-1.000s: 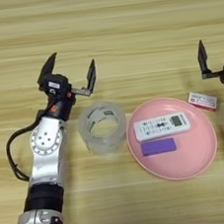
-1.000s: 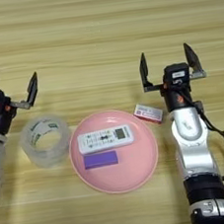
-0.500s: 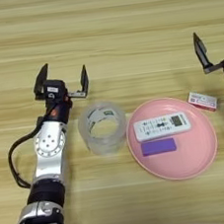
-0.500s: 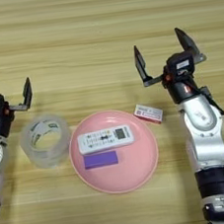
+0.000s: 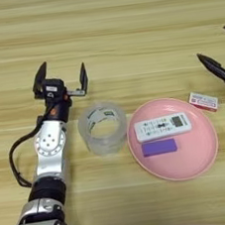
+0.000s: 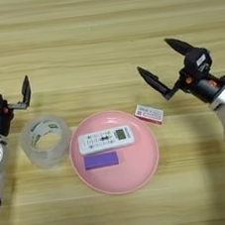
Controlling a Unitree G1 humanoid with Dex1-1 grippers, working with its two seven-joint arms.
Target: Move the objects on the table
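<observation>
A slim white remote control (image 6: 106, 139) lies across the round pink plate (image 6: 141, 168), just above a flat purple block (image 6: 101, 160). A small flat white box with a red edge (image 6: 149, 114) rests on the table beside the plate's upper right rim. My right gripper (image 6: 166, 65) is open, tilted over to the left, its lower finger a little above and to the right of the box, apart from it. My left gripper (image 5: 62, 75) stands open at the left, above the clear tape roll (image 5: 102, 127), holding nothing.
The tape roll stands between my left arm (image 5: 49, 152) and the plate. The wood-grain table (image 5: 123, 23) stretches bare across the far half.
My right gripper has tilted over to the left and risen slightly. My left gripper has shifted slightly left and down. The objects have not moved.
</observation>
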